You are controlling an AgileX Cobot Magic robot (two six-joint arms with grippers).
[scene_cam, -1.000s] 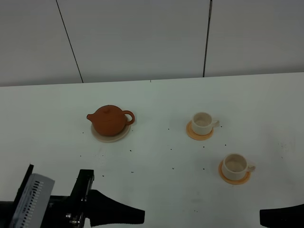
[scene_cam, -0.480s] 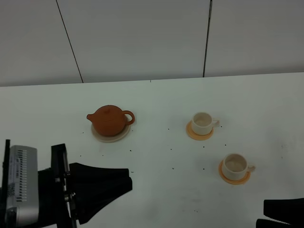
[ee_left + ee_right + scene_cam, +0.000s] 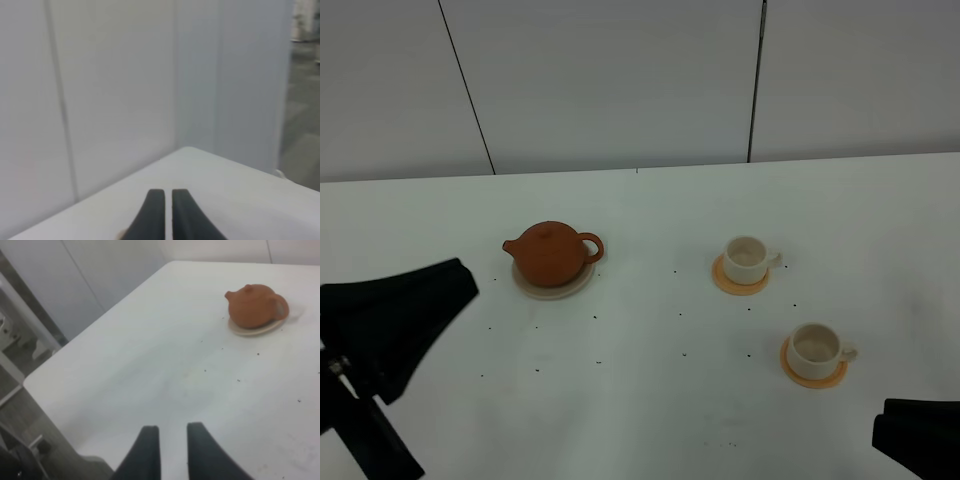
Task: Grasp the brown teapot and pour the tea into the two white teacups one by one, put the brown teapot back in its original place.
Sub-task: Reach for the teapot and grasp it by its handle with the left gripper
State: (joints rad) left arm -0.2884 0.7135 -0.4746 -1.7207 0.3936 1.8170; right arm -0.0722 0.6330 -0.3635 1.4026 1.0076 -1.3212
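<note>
The brown teapot [image 3: 551, 254] stands upright with its lid on, on the pale beige saucer [image 3: 528, 284] at the table's left middle. It also shows in the right wrist view [image 3: 254, 305] on the saucer [image 3: 250, 330]. Two white teacups [image 3: 747, 259] [image 3: 815, 347] stand on orange coasters [image 3: 728, 282] [image 3: 800, 373] at the right; no tea shows in them. My left gripper [image 3: 455, 280] hangs at the lower left, well short of the teapot; in its wrist view [image 3: 168, 193] the fingers lie nearly together and hold nothing. My right gripper [image 3: 172, 428] is slightly open and empty, at the bottom right corner [image 3: 900, 430].
The white table [image 3: 650, 400] has small dark specks between teapot and cups. A white panelled wall [image 3: 620, 80] stands behind the far edge. In the right wrist view the table's corner and edge [image 3: 35, 377] drop to the floor.
My left arm has swung left and upward; its wrist housing has left the view and only the dark gripper shows. The right gripper has barely shifted. Teapot and cups have not moved.
</note>
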